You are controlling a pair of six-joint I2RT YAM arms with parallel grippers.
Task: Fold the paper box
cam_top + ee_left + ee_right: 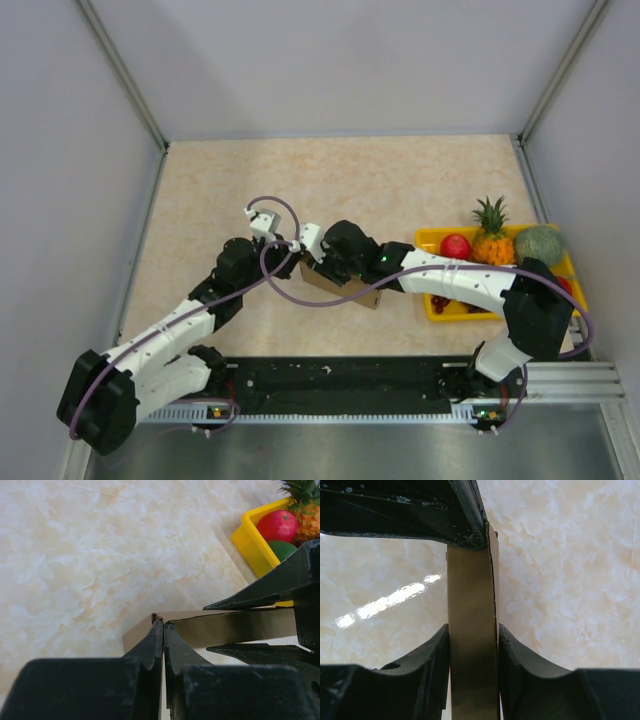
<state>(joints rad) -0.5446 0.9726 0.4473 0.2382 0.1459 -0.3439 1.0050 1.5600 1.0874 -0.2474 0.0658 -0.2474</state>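
The brown paper box [352, 291] sits at mid-table between my two arms. My left gripper [293, 263] reaches it from the left. In the left wrist view the left gripper [162, 624] is shut, pinching a thin cardboard wall at the corner of the paper box [235, 627]. My right gripper [318, 268] comes in from the right. In the right wrist view the right gripper [473, 628] is shut across a narrow upright panel of the paper box [470, 580]. The right gripper's black fingers [280, 587] straddle the box in the left wrist view.
A yellow tray [428, 240] stands at the right with a red fruit [456, 246], a pineapple [492, 236] and a green melon [540, 243]; the tray [250, 540] also shows in the left wrist view. Grey walls enclose the beige marble tabletop [300, 180].
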